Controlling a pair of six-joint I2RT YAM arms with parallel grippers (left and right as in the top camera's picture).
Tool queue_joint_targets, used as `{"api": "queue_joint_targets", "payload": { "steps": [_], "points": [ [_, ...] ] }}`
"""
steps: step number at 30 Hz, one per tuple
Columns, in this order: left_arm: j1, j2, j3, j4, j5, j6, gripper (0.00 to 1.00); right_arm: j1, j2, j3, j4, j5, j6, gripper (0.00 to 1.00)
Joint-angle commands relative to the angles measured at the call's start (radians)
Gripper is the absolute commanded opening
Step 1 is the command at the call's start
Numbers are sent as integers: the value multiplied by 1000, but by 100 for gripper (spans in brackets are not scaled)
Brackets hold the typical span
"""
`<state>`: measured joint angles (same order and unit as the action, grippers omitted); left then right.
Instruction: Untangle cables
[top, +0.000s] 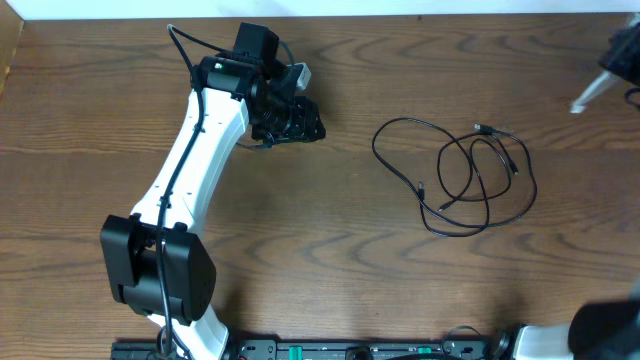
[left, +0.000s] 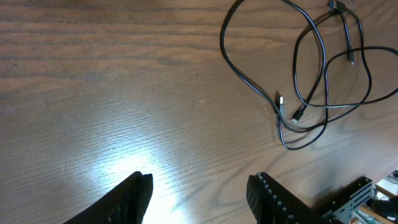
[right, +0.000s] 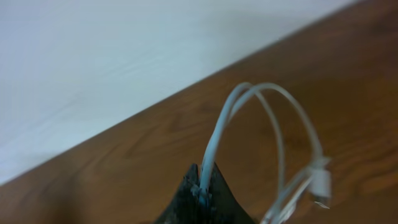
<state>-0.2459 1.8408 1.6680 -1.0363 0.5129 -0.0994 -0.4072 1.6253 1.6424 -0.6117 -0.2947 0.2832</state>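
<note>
The long black cable (top: 470, 175) lies in loose loops on the wooden table, right of centre; it also shows in the left wrist view (left: 311, 74). The short white cable (right: 273, 124) is pinched between my right gripper's (right: 203, 174) shut fingers and hangs in a loop above the table, its plug (right: 320, 186) dangling. In the overhead view only a white end (top: 588, 95) shows at the far right edge under the right arm. My left gripper (left: 199, 186) is open and empty above bare wood, left of the black cable; overhead it is at the upper middle (top: 295, 120).
The left arm (top: 190, 170) stretches from the front left base up to the back. The table's back edge meets a white surface (right: 124, 62). A metal rail (top: 350, 350) runs along the front edge.
</note>
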Motion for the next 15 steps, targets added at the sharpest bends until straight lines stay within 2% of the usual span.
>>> {"api": "queue_joint_targets", "payload": {
  "steps": [1, 6, 12, 13, 14, 15],
  "points": [
    [-2, -12, -2, -3, -10, 21, 55, -67, 113, 6, 56, 24, 62, 1],
    [-2, -12, -2, -2, -10, 21, 55, -144, 284, 103, 219, 5, 84, 1],
    [-2, -12, -2, -2, -10, 21, 55, -167, 409, 134, 360, 208, 158, 1],
    [-2, -12, -2, -2, -9, 21, 54, -167, 426, 134, 370, 225, 158, 5],
    [-2, -12, -2, -2, -9, 20, 55, -167, 443, 134, 374, 238, 158, 33],
    [-2, -12, -2, -2, -9, 20, 55, -168, 459, 134, 380, 235, 159, 67]
  ]
}}
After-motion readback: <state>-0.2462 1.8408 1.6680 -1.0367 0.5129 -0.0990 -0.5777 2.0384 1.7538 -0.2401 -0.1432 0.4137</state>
